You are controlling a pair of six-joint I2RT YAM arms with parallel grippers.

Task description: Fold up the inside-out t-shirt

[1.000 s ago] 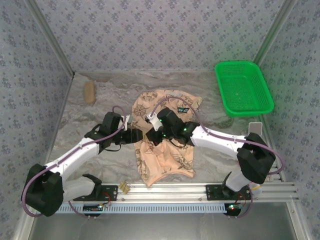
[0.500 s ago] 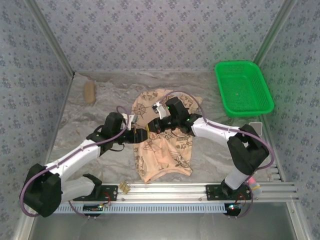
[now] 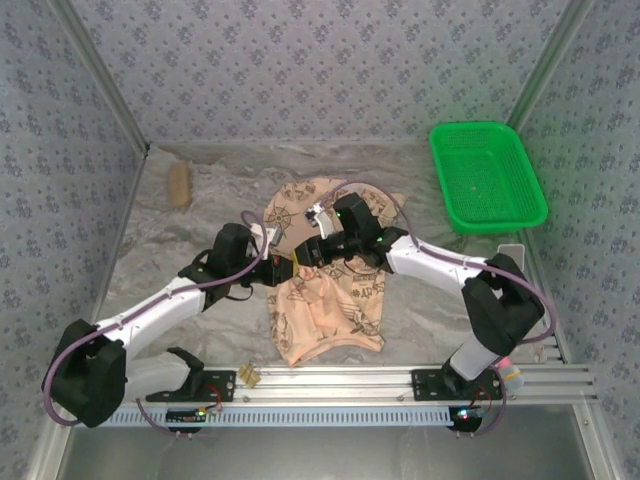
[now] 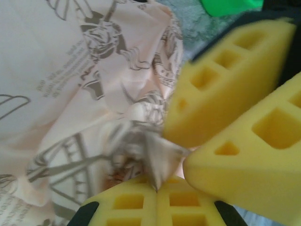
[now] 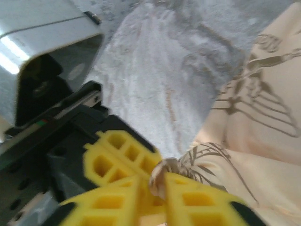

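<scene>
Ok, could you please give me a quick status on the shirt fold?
Left gripper shut on t-shirt pinch. Right gripper at same pinch, grip unclear. T-shirt bunched, not folded. Green basket far right, apart.

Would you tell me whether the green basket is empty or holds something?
Empty: the green basket has a bare mesh floor in the top view.

The grey marbled table [image 3: 230,175] carries the inside-out t-shirt [image 3: 322,320], a green basket [image 3: 487,175] and a small tan block [image 3: 180,185].

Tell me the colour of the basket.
The basket is bright green, clearest in the top external view.
</scene>
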